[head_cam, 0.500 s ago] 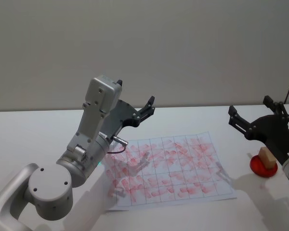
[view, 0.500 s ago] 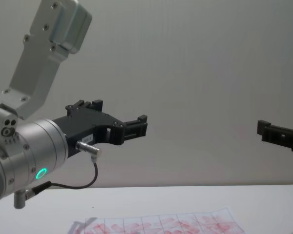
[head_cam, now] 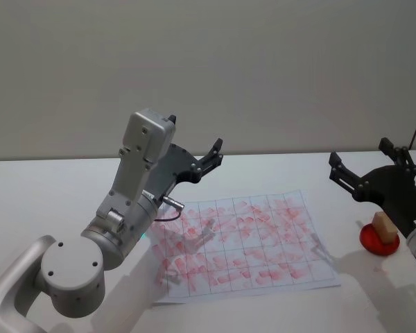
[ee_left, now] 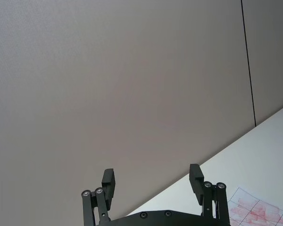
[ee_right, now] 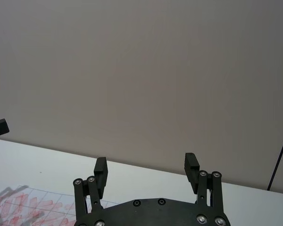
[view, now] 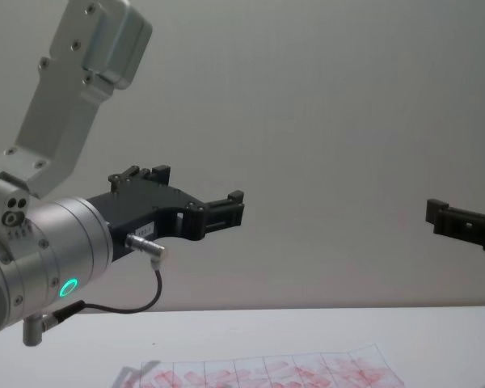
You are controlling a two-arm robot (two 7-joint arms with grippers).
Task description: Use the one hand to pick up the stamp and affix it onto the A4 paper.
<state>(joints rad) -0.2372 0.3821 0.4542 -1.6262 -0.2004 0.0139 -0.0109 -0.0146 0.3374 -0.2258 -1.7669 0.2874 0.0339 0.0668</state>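
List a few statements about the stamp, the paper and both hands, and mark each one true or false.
1. The stamp sits on a red pad, right of the A4 paper. True.
2. The right hand is shut on the stamp. False: it is open and empty, raised above the table.
3. The A4 paper's grid is blank. False: its cells carry red imprints.
4. The left hand is open and holds nothing. True.
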